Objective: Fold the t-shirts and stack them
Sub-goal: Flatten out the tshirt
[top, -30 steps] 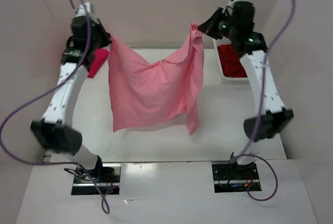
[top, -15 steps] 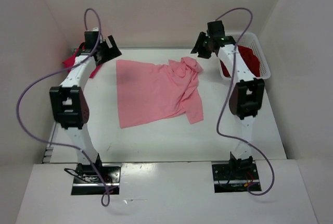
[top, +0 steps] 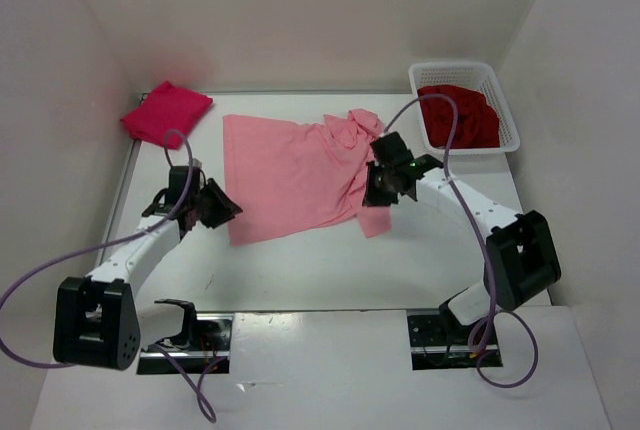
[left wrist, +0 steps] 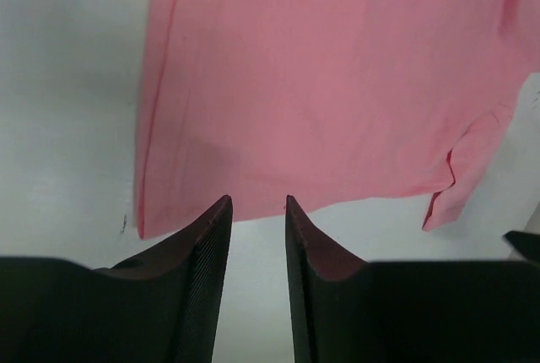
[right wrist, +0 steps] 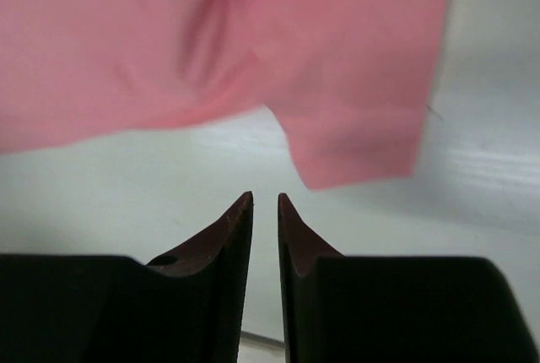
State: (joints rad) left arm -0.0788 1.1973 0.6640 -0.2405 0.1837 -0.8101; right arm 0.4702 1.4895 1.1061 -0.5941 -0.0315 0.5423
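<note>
The light pink t-shirt (top: 295, 175) lies spread on the white table, bunched at its far right by the collar. It also shows in the left wrist view (left wrist: 321, 84) and the right wrist view (right wrist: 211, 34). My left gripper (top: 226, 212) is low at the shirt's near left corner, open a little and empty (left wrist: 257, 201). My right gripper (top: 375, 191) is over the shirt's right sleeve, its jaws narrowly apart and empty (right wrist: 265, 196). The crimson-magenta t-shirt (top: 167, 113) lies folded at the back left. The dark red t-shirt (top: 458, 118) lies crumpled in the basket.
The white lattice basket (top: 507, 100) stands at the back right corner. Pale walls close in the table on the left, back and right. Purple cables loop off both arms.
Both arms first held the pink shirt up in the air, then let it down flat on the table. Both grippers have since pulled back toward the near side and dropped low by the shirt's near edge.
</note>
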